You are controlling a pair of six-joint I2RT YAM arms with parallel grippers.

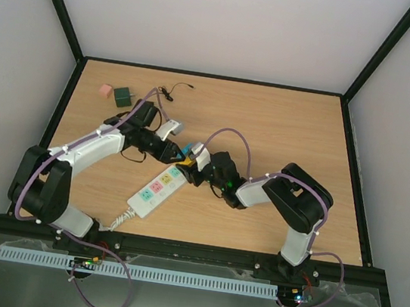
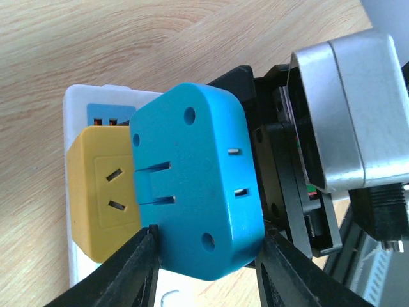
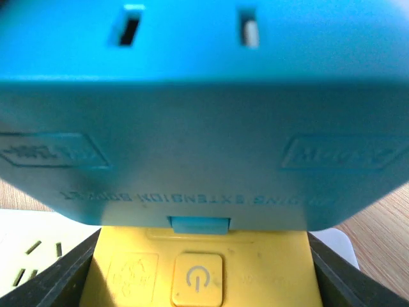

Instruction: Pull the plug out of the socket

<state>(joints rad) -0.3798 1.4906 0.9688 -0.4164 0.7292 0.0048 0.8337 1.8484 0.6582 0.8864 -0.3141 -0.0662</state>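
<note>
The white power strip point(image 1: 155, 191) lies slanted at mid-table, its coiled cord point(image 1: 121, 218) at the near end. A yellow adapter cube point(image 1: 181, 162) sits on its far end, with a blue plug block point(image 1: 188, 151) joined to it. My left gripper point(image 1: 177, 150) is shut on the blue plug point(image 2: 192, 185), with black fingers point(image 2: 137, 268) on both sides of it point(image 2: 208, 262). The yellow cube point(image 2: 102, 185) lies beside it on the strip point(image 2: 80, 102). My right gripper point(image 1: 192, 161) clamps the yellow cube point(image 3: 255, 268) by its sides point(image 3: 204, 281), just under the blue plug point(image 3: 204, 128).
A pink cube point(image 1: 106, 91) and a dark green cube point(image 1: 123, 96) stand at the far left. A thin black cable point(image 1: 169, 90) lies beside them. The two wrists meet closely over the strip's far end. The table's right half holds only the right arm point(image 1: 298, 197).
</note>
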